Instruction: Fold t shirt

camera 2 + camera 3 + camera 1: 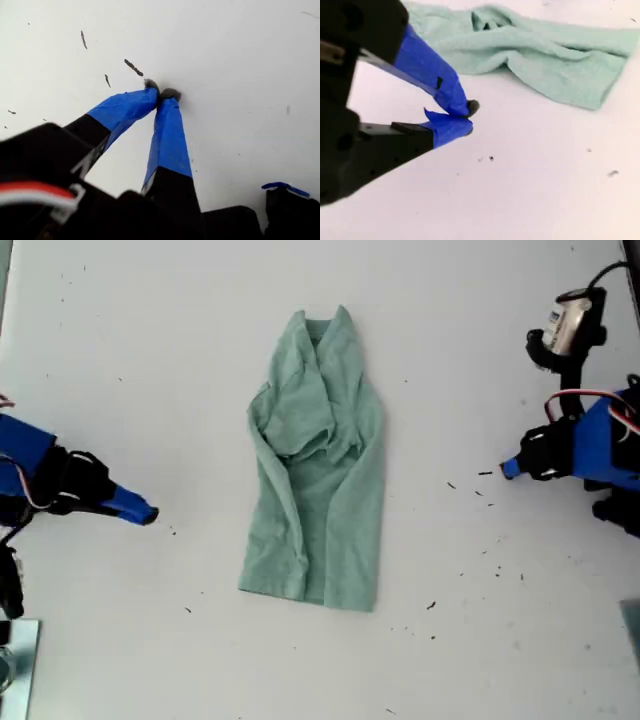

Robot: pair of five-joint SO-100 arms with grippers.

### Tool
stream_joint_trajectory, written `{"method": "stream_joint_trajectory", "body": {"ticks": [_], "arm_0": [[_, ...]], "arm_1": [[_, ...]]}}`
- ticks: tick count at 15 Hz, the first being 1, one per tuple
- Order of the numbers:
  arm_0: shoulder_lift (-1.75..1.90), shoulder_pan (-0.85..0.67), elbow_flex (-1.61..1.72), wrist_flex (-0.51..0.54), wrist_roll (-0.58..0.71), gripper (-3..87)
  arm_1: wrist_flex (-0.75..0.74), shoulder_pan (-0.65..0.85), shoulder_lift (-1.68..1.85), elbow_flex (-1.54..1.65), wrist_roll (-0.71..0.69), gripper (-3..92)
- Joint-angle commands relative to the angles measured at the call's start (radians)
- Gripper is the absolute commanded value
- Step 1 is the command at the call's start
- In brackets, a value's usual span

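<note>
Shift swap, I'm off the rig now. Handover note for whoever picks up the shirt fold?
My first hand: shut, empty, tips low over the bare table, at the exterior view's right, judging by the dark specks beside it.
My second hand: shut, empty, at the exterior view's left, pointing toward the t shirt.
T shirt: mid-table, clear of both hands, collar toward the exterior view's top.
Done: both sides look folded inward into a narrow strip, though it is rumpled in the upper half.
Left: probably smooth it, then fold hem to collar.
</note>
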Motion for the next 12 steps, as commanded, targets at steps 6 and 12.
{"method": "stream_joint_trajectory", "body": {"ticks": [6,12], "arm_0": [[-1.143,-0.003,-1.216,0.199,0.322,22.3],[-1.755,0.075,-1.588,0.198,0.379,28.2]], "arm_1": [[0.252,-0.261,-0.876,-1.215,0.037,36.0],[0.27,-0.453,-1.493,-1.844,0.14,37.0]]}}
